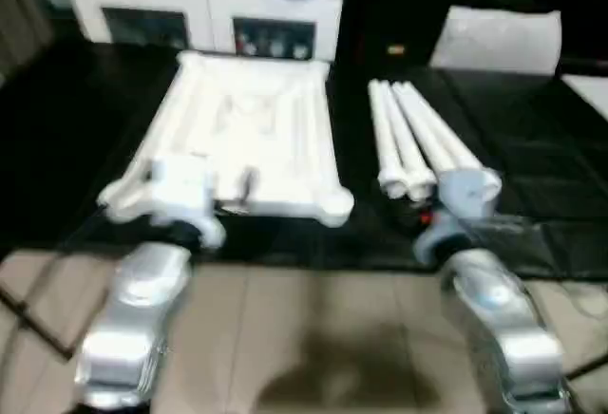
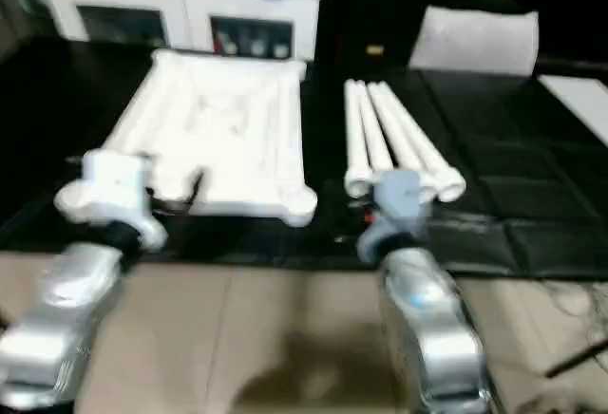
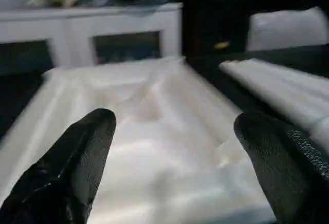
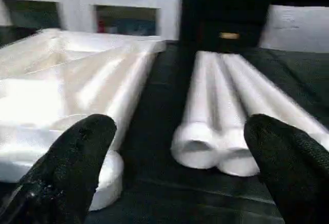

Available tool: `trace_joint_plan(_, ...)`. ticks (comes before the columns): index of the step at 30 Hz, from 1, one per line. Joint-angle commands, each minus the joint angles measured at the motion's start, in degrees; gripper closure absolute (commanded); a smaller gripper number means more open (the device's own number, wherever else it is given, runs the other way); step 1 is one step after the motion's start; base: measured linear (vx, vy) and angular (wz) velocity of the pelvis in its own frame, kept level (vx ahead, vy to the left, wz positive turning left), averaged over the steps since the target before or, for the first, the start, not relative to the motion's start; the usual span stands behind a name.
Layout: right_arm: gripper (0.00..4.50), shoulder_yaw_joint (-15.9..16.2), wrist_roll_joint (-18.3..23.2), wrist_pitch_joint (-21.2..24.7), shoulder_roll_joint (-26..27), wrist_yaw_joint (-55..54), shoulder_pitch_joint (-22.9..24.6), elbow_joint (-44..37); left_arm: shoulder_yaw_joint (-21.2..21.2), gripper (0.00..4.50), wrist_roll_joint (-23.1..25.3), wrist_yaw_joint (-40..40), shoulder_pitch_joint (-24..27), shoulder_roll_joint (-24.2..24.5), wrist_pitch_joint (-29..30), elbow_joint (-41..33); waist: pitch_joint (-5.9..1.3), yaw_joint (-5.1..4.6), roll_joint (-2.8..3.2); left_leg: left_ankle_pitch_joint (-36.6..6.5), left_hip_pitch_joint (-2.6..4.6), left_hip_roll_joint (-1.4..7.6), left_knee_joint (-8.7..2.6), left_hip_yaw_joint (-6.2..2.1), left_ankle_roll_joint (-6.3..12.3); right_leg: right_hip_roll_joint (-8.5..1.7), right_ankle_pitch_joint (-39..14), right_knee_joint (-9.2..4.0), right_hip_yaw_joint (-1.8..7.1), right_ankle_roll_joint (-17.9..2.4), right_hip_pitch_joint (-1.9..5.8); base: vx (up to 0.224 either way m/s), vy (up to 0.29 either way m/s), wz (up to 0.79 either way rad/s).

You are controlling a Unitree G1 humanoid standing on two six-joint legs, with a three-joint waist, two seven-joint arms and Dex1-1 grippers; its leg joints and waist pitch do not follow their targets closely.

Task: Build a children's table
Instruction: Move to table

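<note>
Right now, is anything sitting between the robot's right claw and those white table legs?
Nothing visible does. The right gripper is open, its black fingers pointing at the near ends of the white legs, with bare black mat between. The upturned tabletop lies off to the side, out of that path.

the tabletop (image 1: 249, 139) looks like smooth white plastic with a faint sheen on its ribs. the four legs (image 1: 418, 143) share that smooth white plastic. they lie on a matt black mat (image 1: 532, 158). the forearms (image 1: 133, 324) are glossy silver metal. the gripper fingers (image 4: 77, 167) are matt black, finely textured.
</note>
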Motion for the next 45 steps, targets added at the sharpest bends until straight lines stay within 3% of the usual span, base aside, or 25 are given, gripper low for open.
trace_joint_plan(1, 0.00, -1.43, 0.02, 0.73, -0.33, -0.01, 0.11, -0.70, -1.39, 0.17, 0.23, -0.46, 0.08, -0.47, 0.16, 0.18, -2.01, 2.44, -0.51, -7.41, -4.84, 0.99, 1.62, -0.84, 8.98, -9.66, -17.09, -11.15, 8.75, -9.97, 6.90, 0.143, -0.043, 0.04)
trace_joint_plan(3, 0.00, -1.45, 0.02, 0.74, -0.34, 0.11, 0.14, -0.68, -1.48, 0.17, 0.28, -0.50, 0.13, -0.39, 0.21, 0.18, -3.28, 3.26, -0.59, 2.45, -9.23, 1.30, 4.54, -2.41, 7.02, -8.96, -12.01, -9.79, 8.78, -14.27, 9.61, 0.155, -0.029, -0.09)
trace_joint_plan(5, 0.00, -1.35, -0.04, 0.82, -0.23, 0.25, 0.29, -0.80, -1.45, 0.17, 0.14, -0.62, 0.29, -0.20, 0.28, 0.11, -2.87, 3.09, 0.85, 7.82, -8.50, 2.09, 0.66, -2.17, 6.27, -4.60, -5.36, -9.08, 4.70, -17.43, 7.59, 0.146, -0.009, -0.04)
trace_joint_plan(6, 0.00, -1.13, 0.05, 0.91, -0.14, 0.40, 0.45, -0.99, -1.34, 0.17, 0.05, -0.75, 0.52, -0.04, 0.35, 0.01, -2.62, 2.67, 3.63, 11.43, -5.80, 3.32, -3.80, -1.86, 6.77, -1.60, -6.24, -8.74, 0.40, -14.79, 6.14, 0.148, -0.005, -0.01)
trace_joint_plan(7, 0.00, -1.02, 0.09, 0.91, -0.15, 0.45, 0.52, -1.06, -1.31, 0.17, 0.04, -0.80, 0.61, -0.02, 0.39, -0.05, -2.83, 0.49, 5.08, 7.47, -1.03, 6.79, -5.95, -5.99, 11.74, 2.47, -5.80, -3.82, -1.97, -9.63, 2.50, 0.211, 0.038, -0.01)
trace_joint_plan(8, 0.00, -0.68, 0.19, 0.90, -0.19, 0.57, 0.70, -1.29, -1.22, 0.17, 0.04, -0.92, 0.87, 0.05, 0.49, -0.21, -2.69, -0.28, 5.63, 1.17, 2.84, 9.27, -6.61, -8.28, 14.66, 2.02, -7.49, -0.88, -1.69, -8.12, -1.37, 0.224, 0.042, 0.02)
trace_joint_plan(9, 0.00, -0.52, 0.24, 0.92, -0.26, 0.62, 0.81, -1.39, -1.25, 0.17, 0.17, -1.00, 1.03, 0.04, 0.58, -0.28, -3.66, -1.07, 5.04, 3.09, 5.00, 11.43, -6.14, -11.19, 22.49, 0.63, -6.78, 2.75, -1.02, -3.26, -3.89, 0.224, 0.042, 0.02)
trace_joint_plan(10, 0.00, -0.51, 0.24, 0.92, -0.27, 0.62, 0.82, -1.40, -1.25, 0.17, 0.18, -1.00, 1.04, 0.04, 0.59, -0.28, -4.17, -1.37, 4.66, 8.13, 6.02, 11.52, -5.34, -11.34, 26.19, 0.10, -5.23, 3.30, -0.77, -0.66, -5.61, 0.155, 0.007, 0.07)
trace_joint_plan(11, 0.00, -0.47, 0.18, 0.96, -0.32, 0.65, 0.92, -1.41, -1.40, 0.17, 0.32, -1.04, 1.18, 0.01, 0.62, -0.34, -3.79, -1.26, 4.01, 15.99, 5.24, 11.05, -4.94, -10.21, 29.69, -0.74, -2.23, 4.20, -0.23, 2.83, -7.19, 0.117, -0.008, 0.09)
trace_joint_plan(12, 0.00, -0.61, 0.16, 1.07, -0.35, 0.77, 0.94, -1.39, -1.63, 0.17, 0.42, -0.98, 1.20, 0.07, 0.60, -0.36, -2.95, -0.76, 3.24, 14.37, 2.73, 9.16, -6.04, -6.68, 28.39, -0.62, 2.18, 3.46, -0.28, 3.04, -6.71, 0.117, -0.008, 0.09)
trace_joint_plan(13, 0.00, -0.69, 0.16, 1.13, -0.38, 0.86, 0.95, -1.41, -1.76, 0.17, 0.45, -0.93, 1.19, 0.09, 0.60, -0.40, -2.82, -0.90, 2.12, 10.34, 1.72, 7.71, -6.12, -5.24, 26.30, -0.99, 5.18, 1.17, 0.34, 1.41, -5.70, 0.094, -0.027, 0.03)
trace_joint_plan(14, 0.00, -0.84, 0.17, 1.30, -0.40, 1.01, 0.91, -1.50, -1.93, 0.17, 0.49, -0.90, 1.11, 0.20, 0.60, -0.43, -2.28, 0.06, -0.37, -4.74, -1.20, 2.82, -5.15, -1.53, 18.45, -2.14, 4.37, -5.32, 2.67, -0.83, -2.03, 0.060, -0.087, 0.02)
trace_joint_plan(15, 0.00, -0.92, 0.18, 1.41, -0.40, 1.09, 0.89, -1.57, -2.00, 0.17, 0.51, -0.91, 1.05, 0.26, 0.61, -0.45, -2.46, 1.83, -1.22, -10.20, -2.81, -0.78, 0.52, -0.06, 11.80, -7.17, -18.52, -10.20, 7.91, -5.10, 1.92, 0.060, -0.087, 0.02)
trace_joint_plan(16, 0.00, -0.97, 0.20, 1.67, -0.58, 1.53, 0.76, -1.75, -2.04, 0.17, 0.24, -1.21, 0.90, 0.38, 0.64, -0.37, -2.70, 3.01, -1.04, -3.64, -5.47, 0.72, 3.83, -2.27, 7.73, -9.96, -30.28, -10.97, 9.58, -9.44, 4.78, 0.066, -0.100, -0.05)
trace_joint_plan(18, 0.00, -1.00, 0.15, 1.78, -0.69, 1.84, 0.70, -1.91, -2.14, 0.17, 0.19, -1.48, 0.82, 0.63, 0.60, -0.30, -2.43, 3.10, -0.64, 0.78, -6.94, 1.08, 3.32, -2.92, 4.45, -7.85, -26.70, -10.01, 8.08, -12.48, 5.19, 0.088, -0.051, -0.12)
trace_joint_plan(19, 0.00, -1.00, 0.14, 1.80, -0.73, 1.89, 0.70, -1.95, -2.19, 0.17, 0.22, -1.59, 0.80, 0.74, 0.61, -0.27, -1.97, 3.08, -0.18, 1.70, -6.59, 1.39, 2.17, -2.88, 4.11, -7.05, -25.54, -10.16, 6.91, -13.63, 4.53, 0.079, -0.029, -0.03)
trace_joint_plan(21, 0.00, -1.17, 0.44, 1.80, -1.62, 2.08, 0.59, -2.02, -2.69, 0.17, -0.20, -3.07, 0.83, 1.28, 1.35, -0.20, -1.06, 1.33, 2.41, -2.89, -4.33, 4.63, -5.46, -3.03, 3.77, -1.21, -19.00, -8.28, 1.30, -12.22, 1.93, 0.088, 0.024, -0.04)
trace_joint_plan(22, 0.00, -1.32, 0.52, 1.81, -1.83, 2.18, 0.58, -2.04, -2.91, 0.17, -0.36, -3.57, 0.89, 1.49, 1.59, -0.24, -1.96, 0.81, 3.14, -2.49, -3.08, 5.22, -5.35, -3.77, 4.18, -0.32, -13.14, -6.59, 0.87, -11.75, 1.23, 0.106, 0.061, -0.01)
trace_joint_plan(23, 0.00, -1.51, 0.55, 1.70, -2.25, 2.49, 0.57, -2.02, -3.32, 0.17, -0.69, -4.36, 1.10, 1.83, 1.94, -0.31, -3.45, 0.24, 3.63, 5.58, -0.09, 6.26, -4.62, -5.10, 7.07, -0.65, 1.31, -4.42, 0.51, -12.01, -0.38, 0.108, 0.058, 0.04)
trace_joint_plan(25, 0.00, -2.29, 1.14, 1.19, -2.85, 3.52, 0.43, -2.00, -3.71, 0.17, -1.38, -5.47, 1.38, 2.24, 2.56, -0.30, -3.59, 0.67, 3.09, 24.78, -1.56, 5.27, -2.69, -4.64, 10.69, -1.93, 17.16, -3.82, 1.24, -11.79, -0.19, 0.096, 0.059, 0.02)
trace_joint_plan(27, 0.00, -3.40, 2.02, 1.25, -3.27, 4.60, 0.38, -1.96, -3.86, 0.17, -3.50, -8.11, 2.11, 2.71, 1.83, -0.44, -4.26, 1.70, 2.39, 34.63, -3.25, 3.96, -2.15, -3.52, 7.51, -2.71, 30.99, -3.04, 2.47, -11.75, 1.27, 0.045, 0.052, -0.02)
trace_joint_plan(29, 0.00, -3.55, 2.13, 0.95, -4.06, 5.50, 0.05, -1.76, -4.39, 0.17, -3.63, -9.97, 2.16, 4.14, 1.66, 0.00, -3.76, 1.81, 2.38, 27.77, -3.43, 4.16, -2.80, -3.18, 4.73, -2.68, 27.09, -3.62, 2.32, -12.16, 1.20, 0.000, 0.000, 0.00)
trace_joint_plan(33, 0.00, -3.18, 3.12, 1.90, -7.11, 9.18, -0.49, -1.59, -5.43, 0.17, -4.11, -15.48, 0.95, 8.05, 0.58, 2.40, -1.95, 1.63, 2.40, -2.40, -3.13, 5.09, -5.14, -2.54, 0.61, -3.28, 3.00, -5.84, 2.88, -13.30, 0.96, -0.034, -0.005, -0.01)
trace_joint_plan(36, 0.00, -2.99, 4.91, 2.22, -9.94, 13.37, -0.46, -1.42, -6.88, 0.17, -3.40, -20.87, -0.59, 11.95, -1.43, 4.52, -1.20, 1.44, 2.00, -13.56, -2.36, 5.05, -5.83, -2.15, -1.24, -3.65, -14.01, -7.50, 3.44, -11.03, 0.19, -0.076, -0.024, 0.01)
trace_joint_plan(45, 0.00, -1.97, 7.92, 3.02, -19.10, 24.93, 0.33, -0.37, -13.06, 0.55, -5.18, -42.58, -5.22, 24.54, -3.36, 11.63, -1.82, 1.73, 1.33, -4.43, -3.14, 5.31, -5.97, -1.76, 1.60, -3.69, -4.47, -6.63, 3.23, -12.97, 0.27, -0.006, -0.003, 0.00)
